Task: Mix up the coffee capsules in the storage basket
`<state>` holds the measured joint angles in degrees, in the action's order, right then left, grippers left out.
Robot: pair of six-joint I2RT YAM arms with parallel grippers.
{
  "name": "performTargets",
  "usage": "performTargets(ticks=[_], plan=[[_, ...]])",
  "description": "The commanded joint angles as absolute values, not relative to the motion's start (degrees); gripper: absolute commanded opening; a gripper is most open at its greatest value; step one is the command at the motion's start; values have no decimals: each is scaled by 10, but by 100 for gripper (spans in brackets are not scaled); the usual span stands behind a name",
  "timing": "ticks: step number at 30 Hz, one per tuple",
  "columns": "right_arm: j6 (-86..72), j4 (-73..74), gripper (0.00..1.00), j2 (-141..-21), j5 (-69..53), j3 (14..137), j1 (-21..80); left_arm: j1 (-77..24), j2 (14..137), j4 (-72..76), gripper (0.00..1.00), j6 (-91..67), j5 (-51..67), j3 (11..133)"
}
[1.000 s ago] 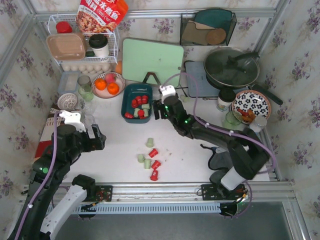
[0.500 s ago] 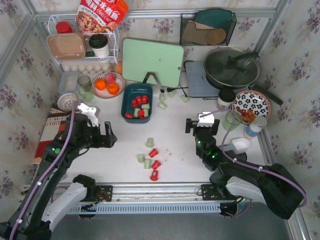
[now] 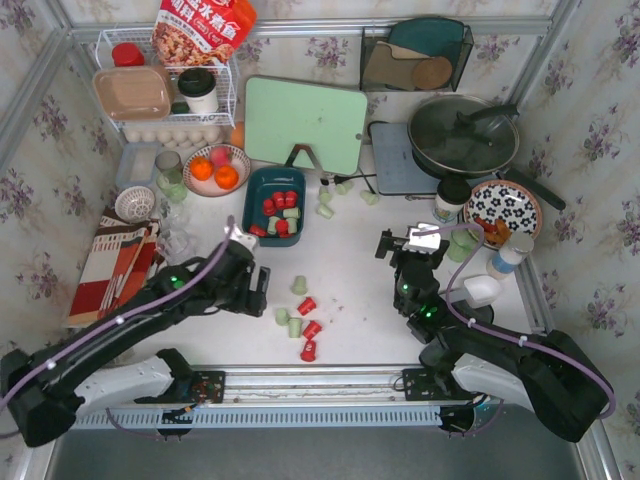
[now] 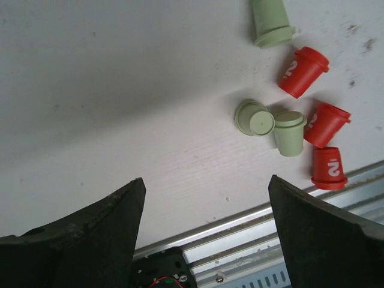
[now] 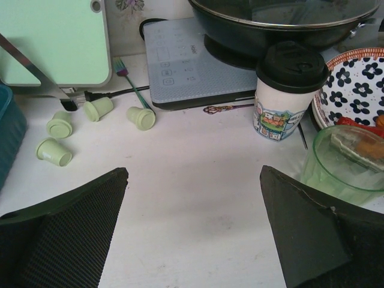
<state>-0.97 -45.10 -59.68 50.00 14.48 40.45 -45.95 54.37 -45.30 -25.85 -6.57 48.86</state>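
Two empty pincers, jaws wide apart: left gripper (image 3: 258,288) swung in from 9 o'clock since a second ago, right gripper (image 3: 392,247) pulled back from the storage basket (image 3: 249,205). Just beside the left one at 4 o'clock, six loose coffee capsules (image 3: 307,305), pointing assorted ways. Basket at 12 o'clock, long axis 12-to-6, mostly red ones inside.

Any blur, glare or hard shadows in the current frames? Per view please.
Top external: even light, slight motion blur on the left arm, walls splay toward the edges. Left wrist: coffee capsules sharp, broad soft shadow across the table. Right wrist: sharp, faint reflections on the pan lid, fingers dark.
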Motion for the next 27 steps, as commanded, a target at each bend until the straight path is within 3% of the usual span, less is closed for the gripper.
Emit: performTargets(ticks=[1, 4, 12, 21, 27], plan=[[-10, -470, 100, -593, 519, 148, 403, -516, 613, -419, 83, -320, -141, 494], [-7, -470, 100, -592, 522, 147, 403, -556, 681, -405, 76, -329, -150, 514], [-3, -472, 100, -591, 525, 146, 400, -622, 849, -447, 74, -354, -184, 601], [3, -472, 100, -591, 525, 147, 398, -635, 930, -462, 52, -368, -179, 629], [3, -471, 100, -592, 523, 147, 398, -636, 937, -460, 50, -369, -184, 629]])
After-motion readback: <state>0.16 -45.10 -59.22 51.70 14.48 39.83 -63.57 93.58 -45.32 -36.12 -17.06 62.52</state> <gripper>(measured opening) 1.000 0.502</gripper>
